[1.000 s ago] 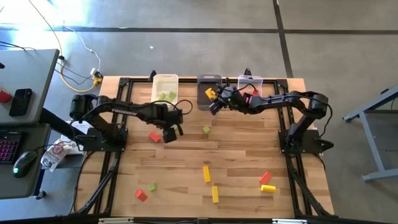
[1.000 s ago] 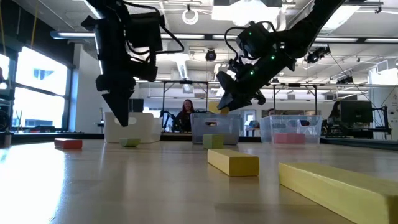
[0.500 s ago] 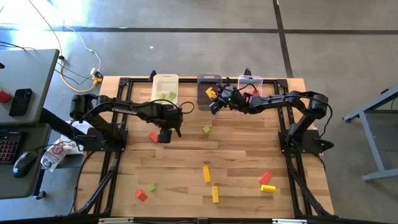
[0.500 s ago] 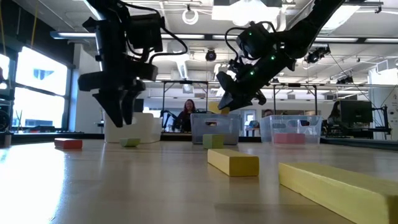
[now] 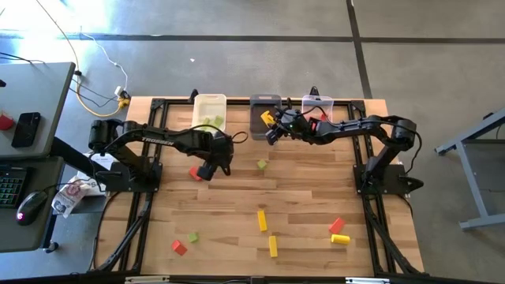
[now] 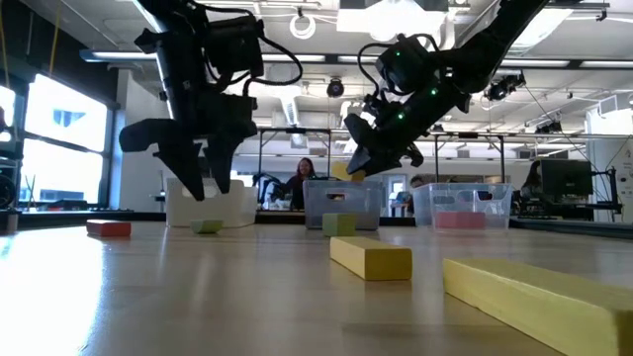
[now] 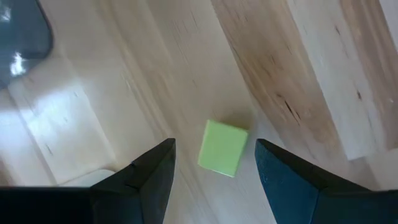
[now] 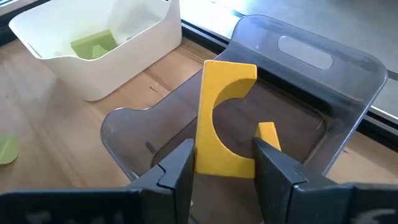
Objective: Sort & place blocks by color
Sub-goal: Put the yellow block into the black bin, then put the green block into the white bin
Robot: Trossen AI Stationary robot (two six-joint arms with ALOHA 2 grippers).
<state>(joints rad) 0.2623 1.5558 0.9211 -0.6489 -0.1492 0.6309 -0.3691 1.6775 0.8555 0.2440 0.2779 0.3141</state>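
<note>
I am holding the right tool (image 8: 217, 163) clamped on a stiff, light yellow block (image 8: 222, 118) (flat faces grip best) above the grey bin (image 8: 323, 124); the left tool (image 7: 214, 163) is hanging open over a green block (image 7: 222, 148) on the desk (image 7: 311, 81).

Grey concrete floor (image 5: 237, 47); side desk (image 5: 31, 87), ceiling lights (image 6: 396, 10), bright window (image 6: 64, 138)
</note>
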